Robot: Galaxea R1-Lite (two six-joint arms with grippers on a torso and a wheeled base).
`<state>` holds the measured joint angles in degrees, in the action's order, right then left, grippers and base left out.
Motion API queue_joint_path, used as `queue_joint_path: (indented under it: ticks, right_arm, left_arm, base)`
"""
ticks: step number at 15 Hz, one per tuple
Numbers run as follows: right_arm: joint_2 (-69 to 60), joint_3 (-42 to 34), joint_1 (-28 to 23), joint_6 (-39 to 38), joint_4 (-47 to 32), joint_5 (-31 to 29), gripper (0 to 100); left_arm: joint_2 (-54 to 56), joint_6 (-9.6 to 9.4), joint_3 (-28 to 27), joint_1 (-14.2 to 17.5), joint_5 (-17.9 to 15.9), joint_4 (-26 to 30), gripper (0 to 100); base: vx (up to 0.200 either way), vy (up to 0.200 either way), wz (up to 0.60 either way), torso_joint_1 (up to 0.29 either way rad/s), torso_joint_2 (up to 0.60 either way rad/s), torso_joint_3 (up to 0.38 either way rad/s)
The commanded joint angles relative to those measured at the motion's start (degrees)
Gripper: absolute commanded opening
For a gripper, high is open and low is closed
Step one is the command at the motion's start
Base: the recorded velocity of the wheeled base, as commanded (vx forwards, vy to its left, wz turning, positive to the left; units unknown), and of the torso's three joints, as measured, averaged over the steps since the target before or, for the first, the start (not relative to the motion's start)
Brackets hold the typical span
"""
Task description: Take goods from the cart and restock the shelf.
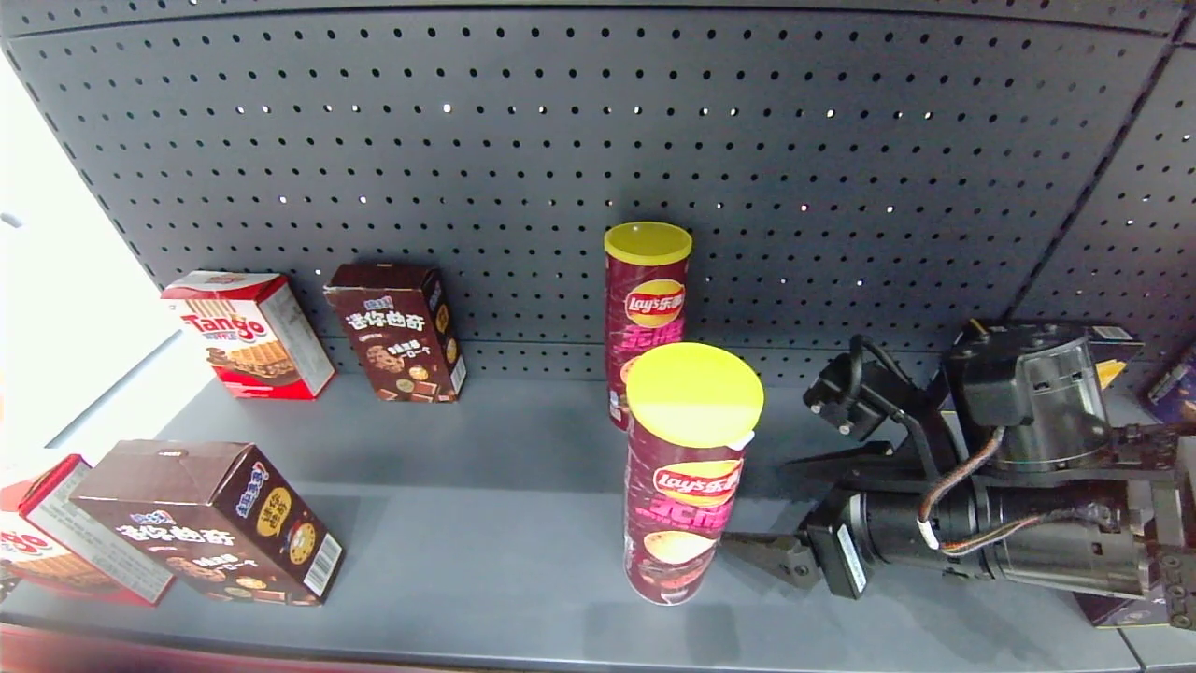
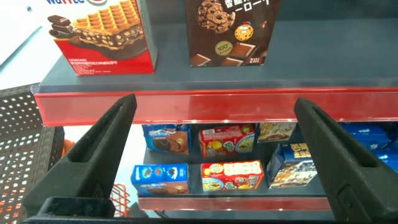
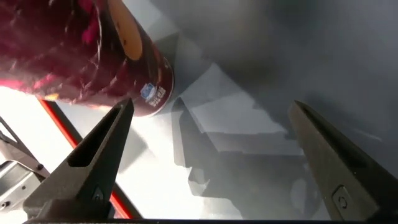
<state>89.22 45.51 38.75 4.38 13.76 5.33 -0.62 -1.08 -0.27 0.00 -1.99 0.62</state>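
Head view: the right claw (image 1: 761,505), spread wide and empty, sits just right of the near maroon cardboard chip canister (image 1: 687,477), which stands upright on the grey metal shelf (image 1: 486,523). A finger brushing it sideways could tip it over, perhaps against the matching far canister (image 1: 645,308). Both wear yellow lids (image 1: 693,393), contents hidden. Also wide and empty, the left claw (image 2: 214,102) hangs before the shelf's front edge.

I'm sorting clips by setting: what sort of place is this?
Probably a shop, or a mock-up of one: a pegboard-backed shelf stocked with chip cans and biscuit boxes, a red price rail along its front edge, more snack boxes below.
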Motion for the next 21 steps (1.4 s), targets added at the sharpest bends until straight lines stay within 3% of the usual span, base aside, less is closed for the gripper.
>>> queue_joint_path:
  ticks: [1,21]
  right_arm:
    - [1.92,0.81,1.06,0.02,0.12,0.03,100]
    - [1.74,2.04,1.24,-0.16,0.12,-0.14,100]
  left_arm:
    - [-0.08,0.03,0.00,0.00,0.14,-0.09,100]
    - [-0.08,0.03,0.00,0.00,0.14,-0.01,100]
  base:
    - [0.000,0.000,0.00,0.000,0.00,0.000]
    - [0.000,0.000,0.00,0.000,0.00,0.000]
